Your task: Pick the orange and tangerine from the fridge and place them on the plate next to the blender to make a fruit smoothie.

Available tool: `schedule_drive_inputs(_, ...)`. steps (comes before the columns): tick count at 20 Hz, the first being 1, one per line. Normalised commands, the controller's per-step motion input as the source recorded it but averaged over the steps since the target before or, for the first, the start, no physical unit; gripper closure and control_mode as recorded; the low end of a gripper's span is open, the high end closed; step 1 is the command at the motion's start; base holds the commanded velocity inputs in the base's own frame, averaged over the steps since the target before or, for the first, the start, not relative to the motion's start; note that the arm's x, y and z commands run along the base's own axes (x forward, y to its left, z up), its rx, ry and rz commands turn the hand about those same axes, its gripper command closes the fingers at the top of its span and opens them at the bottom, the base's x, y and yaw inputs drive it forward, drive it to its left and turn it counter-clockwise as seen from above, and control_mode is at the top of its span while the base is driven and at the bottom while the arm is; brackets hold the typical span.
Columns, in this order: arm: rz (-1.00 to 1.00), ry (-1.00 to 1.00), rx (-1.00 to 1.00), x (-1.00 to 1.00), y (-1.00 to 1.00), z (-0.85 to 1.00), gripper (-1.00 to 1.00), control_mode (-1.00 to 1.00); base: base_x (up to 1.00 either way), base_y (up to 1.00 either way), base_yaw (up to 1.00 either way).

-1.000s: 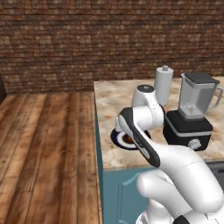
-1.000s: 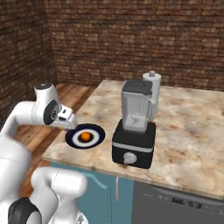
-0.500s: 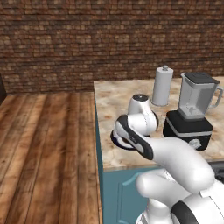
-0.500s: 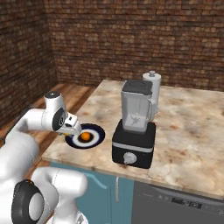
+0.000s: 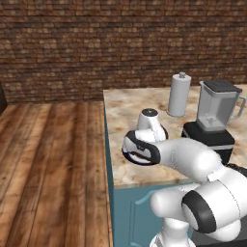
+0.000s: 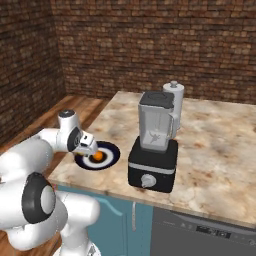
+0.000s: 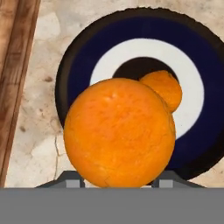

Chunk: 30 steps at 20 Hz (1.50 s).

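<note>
We see the gripper (image 6: 93, 148) pinching the big orange (image 7: 119, 132) between its fingers, right above the dark blue and white plate (image 7: 83, 65). The smaller tangerine (image 7: 163, 89) already lies near the plate's middle. The plate sits on the counter (image 6: 210, 150) just beside the blender (image 6: 153, 145).

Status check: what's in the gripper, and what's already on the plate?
Gripper shut on orange, above the plate. Smaller fruit already at plate centre. Blender beside plate, nothing in the way.
</note>
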Motion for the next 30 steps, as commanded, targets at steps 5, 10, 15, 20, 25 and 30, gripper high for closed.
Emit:
schedule_drive_inputs(5,0.00,-0.02,-0.05,0.53,0.06,-0.30,1.00,-1.00,0.00,0.00,0.00)
schedule_drive_inputs(10,0.00,0.00,-0.05,0.26,0.07,-0.20,-1.00,-1.00,0.00,0.00,0.00)
schedule_drive_inputs(15,0.00,0.00,0.00,0.00,0.02,0.00,-1.00,-1.00,0.00,0.00,0.00)
schedule_drive_inputs(20,0.00,-0.06,0.00,-0.22,0.00,0.16,-1.00,-1.00,0.00,0.00,0.00)
schedule_drive_inputs(25,-0.01,-0.30,0.00,-0.93,0.00,0.71,-1.00,-1.00,0.00,0.00,0.00)
schedule_drive_inputs(30,0.00,-0.46,0.00,-1.00,0.00,0.93,-1.00,-1.00,0.00,0.00,0.00)
